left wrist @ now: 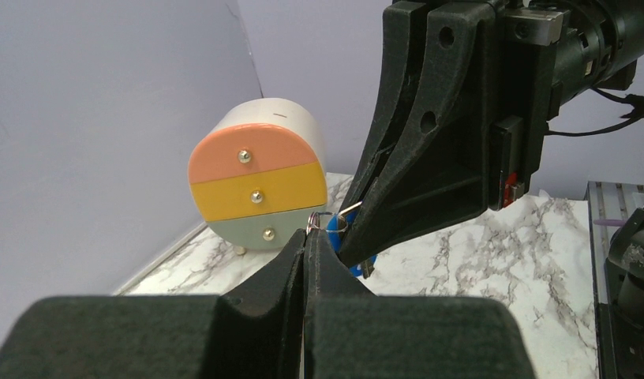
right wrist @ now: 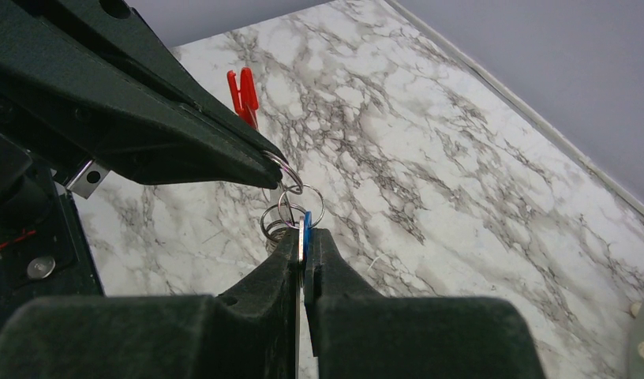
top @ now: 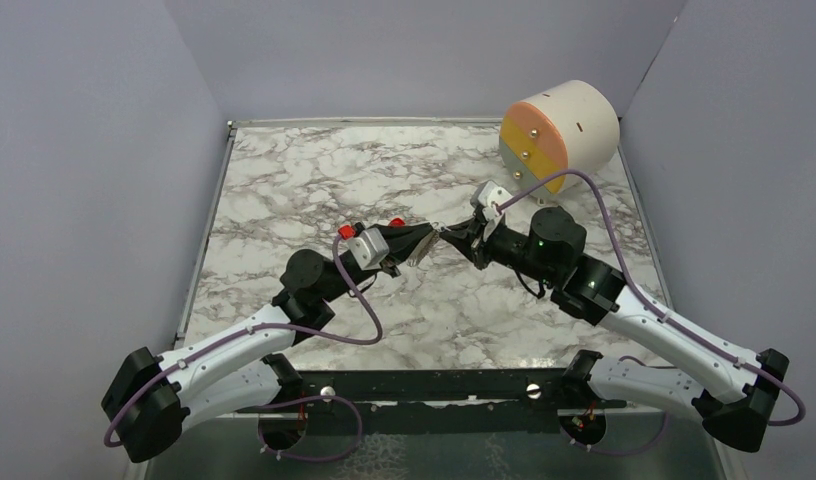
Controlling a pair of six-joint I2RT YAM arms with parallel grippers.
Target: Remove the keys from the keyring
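Note:
My two grippers meet tip to tip above the middle of the table. My left gripper (top: 435, 232) (left wrist: 307, 237) is shut on a small silvery split ring (left wrist: 320, 218) (right wrist: 289, 175). My right gripper (top: 447, 236) (right wrist: 303, 238) is shut on the keys: a tiny blue-headed key (right wrist: 307, 224) (left wrist: 335, 232) pressed flat against a silvery key (right wrist: 301, 235). More linked split rings (right wrist: 281, 217) hang between the two tips. A red thing (right wrist: 241, 93) (top: 395, 221) lies on the marble beyond the left gripper, apart from the keys; only part of it shows.
A round drawer unit (top: 561, 132) (left wrist: 256, 185) with pink, yellow and grey-green drawers stands at the back right corner. Grey walls close the table on three sides. Purple cables loop over both arms; a red plug (top: 346, 232) sits by the left wrist.

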